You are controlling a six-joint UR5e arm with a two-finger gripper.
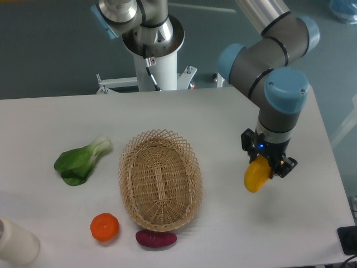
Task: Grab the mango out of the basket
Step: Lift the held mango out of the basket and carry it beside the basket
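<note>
Smooth yellow-orange mango (255, 175) clamped in the black two-finger pincer (269, 166), hanging over the white bench (223, 128) well right of the oval tan wicker basket (159, 180); held near its upper end only, so liable to slip or swing free.

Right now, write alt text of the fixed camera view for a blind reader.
The gripper holds a yellow mango above the white table, right of an empty wicker basket. A leafy green, an orange fruit and a purple vegetable lie near the basket.
</note>
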